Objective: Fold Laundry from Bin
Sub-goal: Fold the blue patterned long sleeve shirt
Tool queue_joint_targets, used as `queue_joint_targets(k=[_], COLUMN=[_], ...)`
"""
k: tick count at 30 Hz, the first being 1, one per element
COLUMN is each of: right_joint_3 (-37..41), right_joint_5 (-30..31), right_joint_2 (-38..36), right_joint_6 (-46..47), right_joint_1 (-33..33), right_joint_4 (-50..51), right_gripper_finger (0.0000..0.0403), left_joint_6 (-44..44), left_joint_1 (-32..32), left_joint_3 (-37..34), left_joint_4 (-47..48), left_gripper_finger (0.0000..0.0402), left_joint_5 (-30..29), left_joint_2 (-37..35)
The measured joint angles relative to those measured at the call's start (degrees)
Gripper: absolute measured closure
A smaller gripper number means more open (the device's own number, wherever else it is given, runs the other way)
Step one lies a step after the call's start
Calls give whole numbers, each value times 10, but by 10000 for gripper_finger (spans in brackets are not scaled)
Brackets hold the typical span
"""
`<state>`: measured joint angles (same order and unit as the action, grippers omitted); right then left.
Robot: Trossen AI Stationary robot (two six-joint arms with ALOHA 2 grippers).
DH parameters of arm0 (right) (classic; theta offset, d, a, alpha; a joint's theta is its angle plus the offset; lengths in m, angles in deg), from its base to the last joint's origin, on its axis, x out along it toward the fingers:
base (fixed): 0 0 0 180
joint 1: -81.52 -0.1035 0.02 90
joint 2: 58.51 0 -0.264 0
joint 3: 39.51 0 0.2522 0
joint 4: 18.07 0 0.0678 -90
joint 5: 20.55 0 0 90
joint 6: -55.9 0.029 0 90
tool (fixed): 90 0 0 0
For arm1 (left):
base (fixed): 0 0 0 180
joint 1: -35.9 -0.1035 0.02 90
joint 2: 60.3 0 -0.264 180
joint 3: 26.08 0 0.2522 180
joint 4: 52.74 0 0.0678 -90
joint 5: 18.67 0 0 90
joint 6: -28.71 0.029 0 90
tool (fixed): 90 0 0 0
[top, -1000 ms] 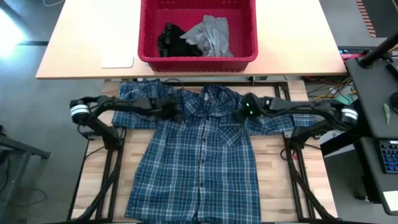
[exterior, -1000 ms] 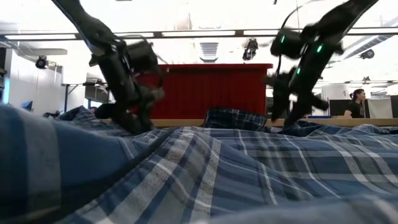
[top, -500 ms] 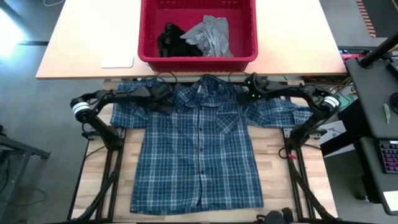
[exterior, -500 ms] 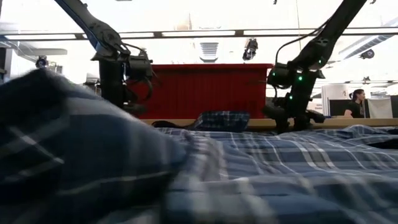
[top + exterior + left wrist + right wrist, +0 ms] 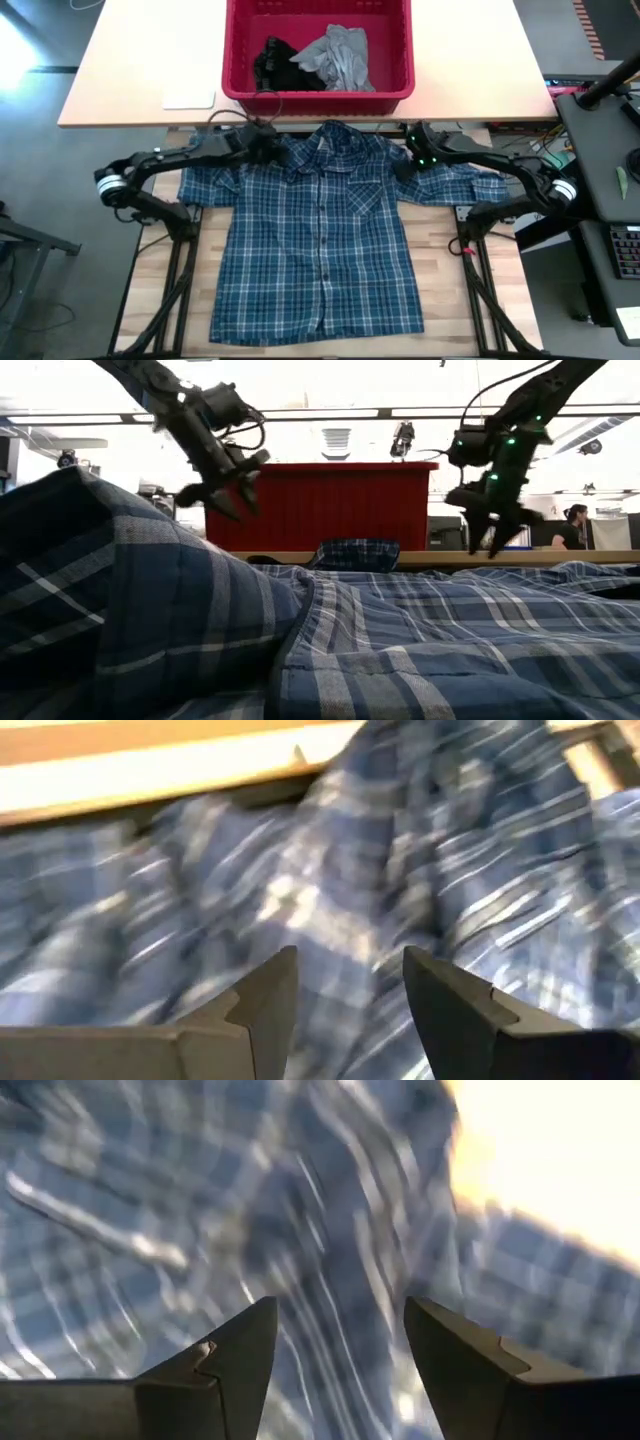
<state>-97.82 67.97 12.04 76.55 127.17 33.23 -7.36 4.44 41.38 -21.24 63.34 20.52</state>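
Above, both claws, left claw (image 5: 225, 500) and right claw (image 5: 495, 540), hang empty and parted over the flat plaid shirt (image 5: 320, 240).

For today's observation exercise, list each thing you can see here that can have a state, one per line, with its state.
Plaid shirt: spread flat, front up, buttoned, not yet folded.
Red bin: open-topped, holding two garments.
Grey T-shirt: crumpled in the bin.
Black garment: bunched in the bin.
Left gripper: jaws open, empty, raised above the shirt.
Right gripper: jaws open, empty, raised.

Bright strip ceiling lights (image 5: 300, 413) run above an office with grey floor (image 5: 60, 250).
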Motion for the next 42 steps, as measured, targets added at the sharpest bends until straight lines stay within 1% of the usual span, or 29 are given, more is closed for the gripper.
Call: queue_joint_targets(k=[1, 3, 6, 7, 9, 12, 16, 18, 22, 24, 26, 27, 29, 31, 33, 35, 37, 40, 42], right_joint_3=[5, 25, 54, 61, 68, 67, 59, 46, 14, 14, 26, 35, 52, 70, 93, 112, 128, 146, 151], right_joint_5=[0, 4, 2, 2, 18, 77, 152, 172, 182, 162, 152, 157, 177, 181, 193, 219, 261, 349, 380], right_joint_2=[-2, -2, 25, 38, 66, 89, 90, 72, 11, -14, -28, -29, -27, -17, -2, 13, 23, 36, 37], right_joint_6=[12, 32, 80, 91, 113, 150, 164, 164, 160, 164, 169, 169, 177, 205, 240, 278, 317, 381, 408], right_joint_1=[0, 5, 21, 26, 33, 43, 50, 50, 49, 52, 58, 59, 57, 56, 56, 50, 43, 43, 48], right_joint_4=[17, 13, -46, -60, -70, -58, -23, 19, 51, 39, 9, 1, -19, -61, -94, -129, -163, -156, -144], right_gripper_finger=[188, 188, 188, 188, 188, 188, 188, 188, 188, 188, 188, 188, 188, 188, 188, 188, 188, 188, 188], left_joint_6=[-2, -13, -20, -25, -45, -99, -95, -93, -105, -111, -100, -88, -56, -25, -12, -6, -6, -1, 4], left_joint_1=[7, 21, 31, 30, 21, 8, 1, 0, -1, 0, 6, 9, 15, 19, 25, 31, 37, 45, 52], left_joint_3=[-7, -14, -15, -15, -15, -11, -10, -10, -10, -10, -10, -10, -10, -10, -10, -9, -9, -9, -9], left_joint_4=[-30, -62, -59, -57, -37, 47, 123, 146, 153, 144, 109, 84, 26, -40, -97, -120, -119, -95, -57], left_gripper_finger=[235, 235, 235, 235, 235, 235, 235, 235, 235, 235, 235, 235, 235, 235, 235, 235, 235, 235, 235], left_joint_5=[-7, -34, -89, -97, -99, -107, -137, -143, -151, -151, -148, -140, -114, -77, -58, -62, -77, -87, -102], left_joint_2=[11, 41, 94, 110, 136, 150, 140, 127, 90, 71, 53, 47, 40, 38, 37, 36, 30, 12, 0])
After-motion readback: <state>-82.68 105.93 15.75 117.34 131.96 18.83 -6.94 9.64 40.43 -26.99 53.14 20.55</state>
